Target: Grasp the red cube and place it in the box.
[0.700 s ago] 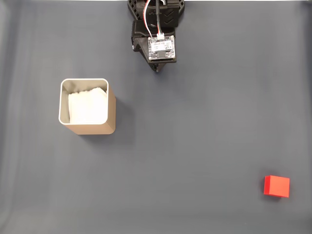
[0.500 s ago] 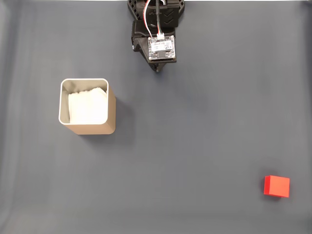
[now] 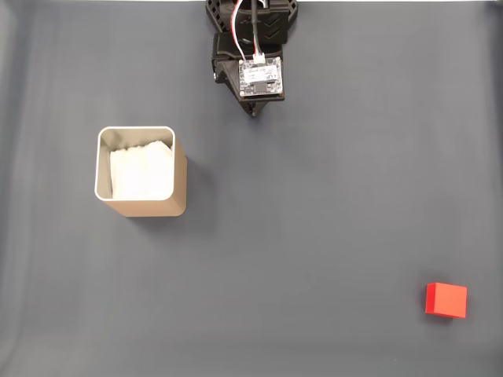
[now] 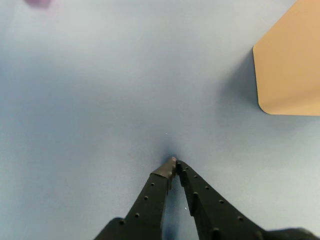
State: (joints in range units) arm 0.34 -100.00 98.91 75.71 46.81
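In the fixed view the red cube (image 3: 446, 300) sits flat on the dark grey surface (image 3: 314, 204) near the lower right corner, plain and matte, nothing touching it. The box (image 3: 141, 173) stands upright well apart at centre left: tan walls, rounded corners, thin pale rim, white lining inside. In the wrist view its tan wall (image 4: 292, 65) fills the upper right.

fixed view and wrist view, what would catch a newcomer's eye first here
In the fixed view the small bright red cube stands out, alone near the lower right corner of the dark grey table. Next comes the tan square box with white lining at the left, far from the cube. In the wrist view the black gripper rises from the bottom edge, jaws closed and empty.
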